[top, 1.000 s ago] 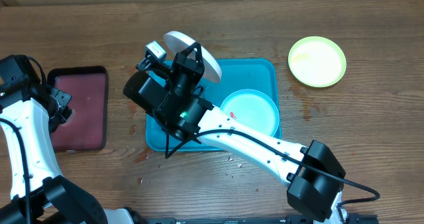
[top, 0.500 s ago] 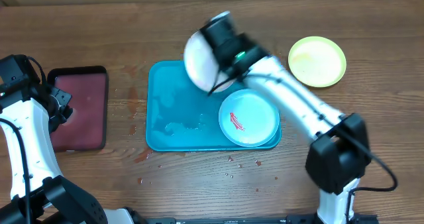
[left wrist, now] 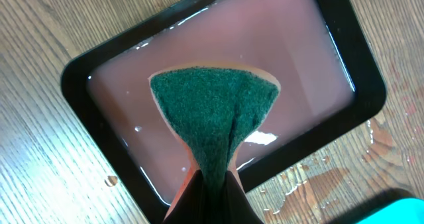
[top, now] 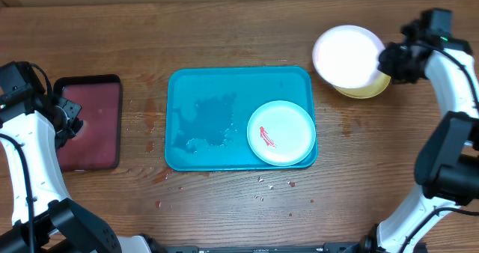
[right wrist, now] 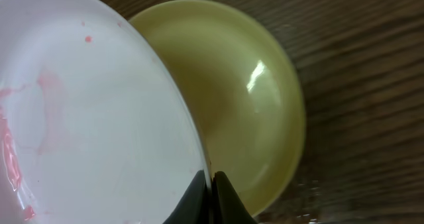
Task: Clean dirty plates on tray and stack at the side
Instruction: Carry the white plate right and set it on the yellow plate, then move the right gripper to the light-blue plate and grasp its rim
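Stacking the white plate (top: 344, 55), I judge: my right claw (right wrist: 211, 184) pinches its rim, over the yellow-green plate (right wrist: 245, 105) right of the tray (top: 202, 96). Next, lower it flat and release. The smeared mint plate (top: 283, 132) sits on the tray; my left claw (left wrist: 211, 191) grips the sponge (left wrist: 212, 111).
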You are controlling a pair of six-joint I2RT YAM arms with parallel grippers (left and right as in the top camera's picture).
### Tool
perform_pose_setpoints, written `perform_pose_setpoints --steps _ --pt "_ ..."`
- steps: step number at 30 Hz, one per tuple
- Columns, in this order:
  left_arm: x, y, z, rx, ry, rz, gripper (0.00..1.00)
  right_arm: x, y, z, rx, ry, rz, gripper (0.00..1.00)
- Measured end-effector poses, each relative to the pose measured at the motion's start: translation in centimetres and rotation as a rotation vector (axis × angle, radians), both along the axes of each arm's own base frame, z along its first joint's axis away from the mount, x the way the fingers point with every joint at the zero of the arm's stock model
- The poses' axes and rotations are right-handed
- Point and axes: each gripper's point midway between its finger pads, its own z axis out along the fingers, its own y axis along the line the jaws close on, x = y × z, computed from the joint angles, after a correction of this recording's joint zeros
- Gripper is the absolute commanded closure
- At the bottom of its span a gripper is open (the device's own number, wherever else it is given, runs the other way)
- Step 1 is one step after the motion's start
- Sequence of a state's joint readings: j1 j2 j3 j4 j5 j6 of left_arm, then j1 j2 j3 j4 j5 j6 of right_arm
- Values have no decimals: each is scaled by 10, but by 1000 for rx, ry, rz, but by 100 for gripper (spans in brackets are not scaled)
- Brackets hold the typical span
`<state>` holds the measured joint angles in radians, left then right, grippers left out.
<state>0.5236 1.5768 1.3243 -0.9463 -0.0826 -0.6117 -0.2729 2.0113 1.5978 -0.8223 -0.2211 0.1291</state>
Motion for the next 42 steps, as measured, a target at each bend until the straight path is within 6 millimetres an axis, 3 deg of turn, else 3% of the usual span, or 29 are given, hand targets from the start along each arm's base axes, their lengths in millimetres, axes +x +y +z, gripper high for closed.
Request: perform_pose_setpoints --steps 3,5,7,8,9,11,13,15,17,22,24,29,33,38,42 --pt "2 -2 0 -9 -10 -5 96 -6 -26 -12 9 -17 -56 96" --pt "3 -3 0 -15 -13 -8 96 -7 -32 -19 10 -27 -69 95" --pt "3 -3 0 -18 -15 -9 96 -7 -30 -24 11 -31 -67 76" --pt "3 -4 0 -20 -16 -10 96 -7 -29 -26 14 -33 -60 48" --pt "3 -4 0 -20 -16 -10 96 -7 -27 -26 17 -33 -58 41" --pt "3 -4 0 -23 -17 -11 96 -4 -22 -25 26 -43 -54 35" --pt "3 -4 0 -23 -17 -11 96 -4 -17 -25 37 -43 -41 36" --pt "3 -4 0 -23 -17 -11 96 -5 -7 -25 65 -37 -13 44" --pt "4 -4 0 -23 -18 -11 96 -8 18 -24 121 -34 79 48" --pt "4 -4 0 -23 -18 -11 96 -20 119 -16 239 -55 456 48" --pt "3 -4 0 -23 -17 -12 96 -33 169 -16 235 -47 638 48" --pt "4 -4 0 -23 -18 -12 96 -59 235 -30 92 11 871 46" --pt "5 -3 1 -20 -24 -12 96 -69 250 -39 -52 51 949 41" --pt "5 -3 1 -19 -24 -12 96 -67 240 -45 -159 62 979 41" --pt "5 -3 1 -19 -24 -12 96 -82 235 -59 -171 96 1046 41"
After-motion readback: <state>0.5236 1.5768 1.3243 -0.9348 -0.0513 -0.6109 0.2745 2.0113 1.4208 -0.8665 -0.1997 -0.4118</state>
